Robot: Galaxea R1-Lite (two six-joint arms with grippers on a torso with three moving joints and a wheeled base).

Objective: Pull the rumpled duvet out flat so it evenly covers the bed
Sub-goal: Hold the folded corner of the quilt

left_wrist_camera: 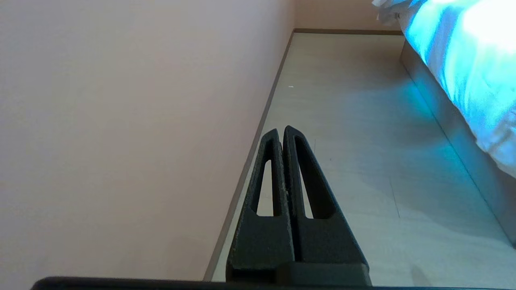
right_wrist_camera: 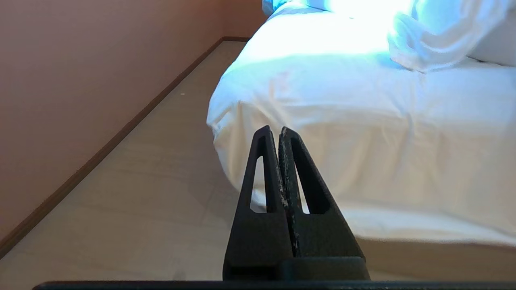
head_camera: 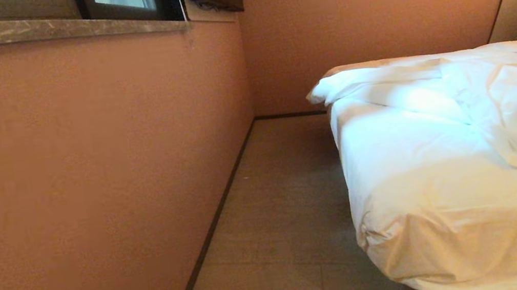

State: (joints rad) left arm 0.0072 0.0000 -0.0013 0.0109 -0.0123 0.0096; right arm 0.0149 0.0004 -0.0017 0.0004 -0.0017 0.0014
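- here, the puffy white wrinkled duvet (head_camera: 511,100) lies bunched in folds on the far right of the wide white-sheeted bed (head_camera: 421,223), leaving the near mattress bare.
- black left gripper (left_wrist_camera: 281,131) and black right gripper (right_wrist_camera: 273,131) are both clenched, empty, above the pale floor (head_camera: 276,225).

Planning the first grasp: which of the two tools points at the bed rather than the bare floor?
The right tool: shut, aimed at the bed corner. The left tool, also shut, faces the floor beside the wall.
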